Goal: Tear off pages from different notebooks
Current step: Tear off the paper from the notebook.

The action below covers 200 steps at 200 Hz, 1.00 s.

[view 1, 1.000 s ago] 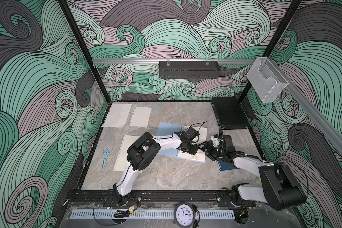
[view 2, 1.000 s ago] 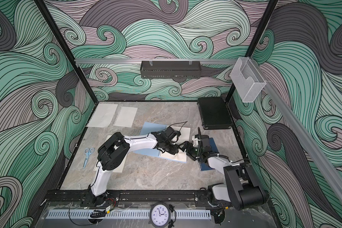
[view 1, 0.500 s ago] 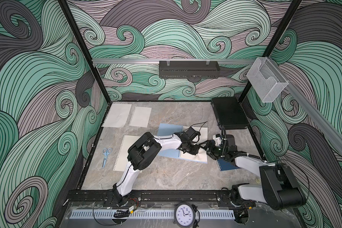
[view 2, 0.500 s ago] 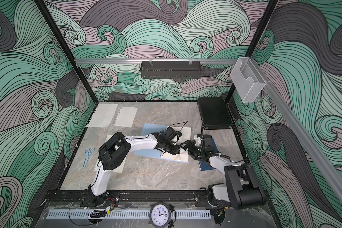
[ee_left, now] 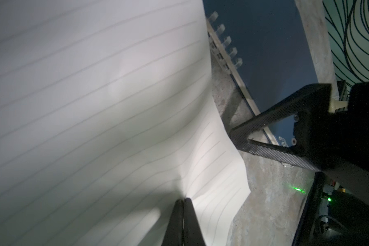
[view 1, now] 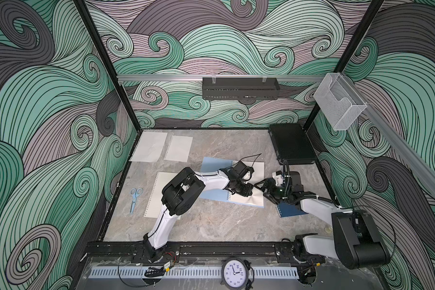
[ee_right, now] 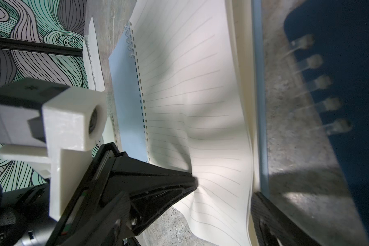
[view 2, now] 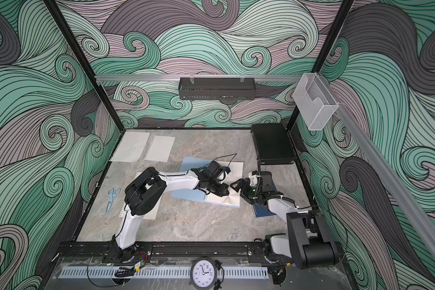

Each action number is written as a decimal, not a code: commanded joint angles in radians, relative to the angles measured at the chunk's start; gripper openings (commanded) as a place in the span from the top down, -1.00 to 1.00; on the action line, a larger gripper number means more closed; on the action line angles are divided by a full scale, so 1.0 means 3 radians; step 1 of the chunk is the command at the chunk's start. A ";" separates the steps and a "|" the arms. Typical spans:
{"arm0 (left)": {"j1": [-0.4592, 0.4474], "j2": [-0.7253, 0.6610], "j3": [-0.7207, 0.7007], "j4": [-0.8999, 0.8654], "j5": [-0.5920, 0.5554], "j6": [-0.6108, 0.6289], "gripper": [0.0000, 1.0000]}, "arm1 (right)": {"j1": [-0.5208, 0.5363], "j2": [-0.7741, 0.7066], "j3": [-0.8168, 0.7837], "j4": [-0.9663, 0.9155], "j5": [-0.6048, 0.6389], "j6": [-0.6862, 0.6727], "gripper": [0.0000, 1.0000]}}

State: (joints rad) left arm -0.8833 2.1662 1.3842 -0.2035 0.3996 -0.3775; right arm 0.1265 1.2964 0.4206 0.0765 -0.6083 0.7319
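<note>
The top page (ee_right: pixel 200 95) of the open light blue notebook (view 1: pixel 212 165) is pinched near its front edge by the left gripper (ee_left: pixel 183 201), which is pressed together on the buckled sheet. The spiral is seen running away from the robot, so a pull across it, toward the right gripper (view 1: pixel 261 191) (spread, holding nothing, just beside the free edge), is judged wanted. Nothing is seen in the clear wall holder (view 1: pixel 337 108).

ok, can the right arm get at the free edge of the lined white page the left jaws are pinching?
Probably yes. The right arm has its jaws open right beside the lifted edge of the lined white page, with one fingertip already at it. The left jaws pinch it further in.
</note>
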 commanded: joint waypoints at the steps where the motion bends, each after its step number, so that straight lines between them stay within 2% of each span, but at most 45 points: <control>1: -0.0029 0.0730 -0.0444 -0.1045 -0.0438 0.0038 1.00 | -0.0019 -0.0109 0.0085 -0.0143 0.0036 -0.0077 -0.79; 42: -0.0031 0.0670 -0.0418 -0.1083 -0.0456 0.0060 1.00 | -0.0051 -0.0170 0.0144 -0.0324 0.0079 -0.0179 -0.79; 87: -0.0021 0.0334 -0.0094 -0.1400 -0.0693 0.0160 1.00 | -0.0356 -0.0233 0.0223 -0.0489 0.0022 -0.0336 -0.81; 97: -0.0010 0.0289 0.0067 -0.1524 -0.0750 0.0191 0.87 | -0.0394 -0.0250 0.0220 -0.0492 -0.0001 -0.0352 -0.81; 112: -0.0001 0.0226 0.0323 -0.1693 -0.0828 0.0249 0.50 | -0.0433 -0.0272 0.0207 -0.0515 -0.0022 -0.0386 -0.81; 133: 0.0006 0.0190 0.0719 -0.1934 -0.0892 0.0327 0.15 | -0.0495 -0.0333 0.0162 -0.0531 -0.0042 -0.0425 -0.81; 163: 0.0006 0.0201 0.1251 -0.2209 -0.0961 0.0400 -0.08 | -0.0599 -0.0443 0.0066 -0.0544 -0.0112 -0.0476 -0.82; 200: 0.0008 0.0296 0.1646 -0.2423 -0.1094 0.0469 -0.23 | -0.0612 -0.0528 0.0071 -0.0717 -0.0137 -0.0653 -0.82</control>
State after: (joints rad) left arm -0.8864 2.2292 1.8046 -0.8108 0.1341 -0.2722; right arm -0.0544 1.1557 0.4522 -0.0921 -0.6270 0.5861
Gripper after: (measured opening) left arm 0.591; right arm 0.911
